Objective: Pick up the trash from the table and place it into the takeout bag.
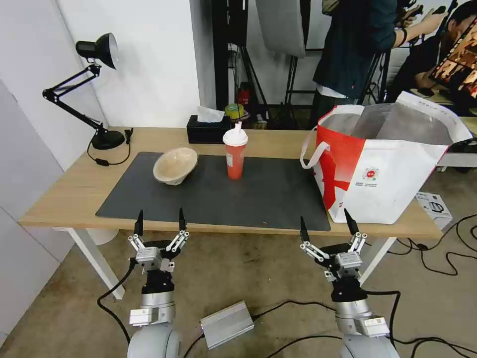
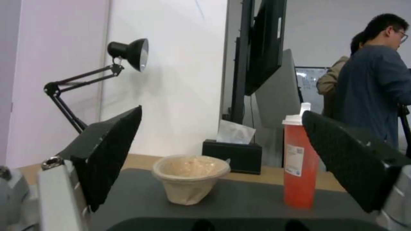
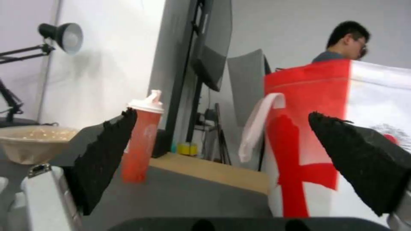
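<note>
A shallow beige pulp bowl (image 1: 175, 165) (image 2: 190, 177) (image 3: 32, 144) rests tilted on the dark grey mat of the table (image 1: 64, 189). To its right stands a red drink cup with a white lid (image 1: 235, 150) (image 2: 298, 160) (image 3: 142, 141). The red-and-white takeout bag (image 1: 382, 159) (image 3: 338, 134) stands open at the table's right end. My left gripper (image 1: 160, 221) (image 2: 222, 160) hangs open in front of the table's near edge, empty. My right gripper (image 1: 326, 222) (image 3: 222, 160) is open too, just before the bag.
A black tissue box (image 1: 207, 130) (image 2: 232, 155) sits behind the cup and a black desk lamp (image 1: 94, 89) at the table's back left. Cables and a metal box (image 1: 227, 324) lie on the floor. People stand behind the table.
</note>
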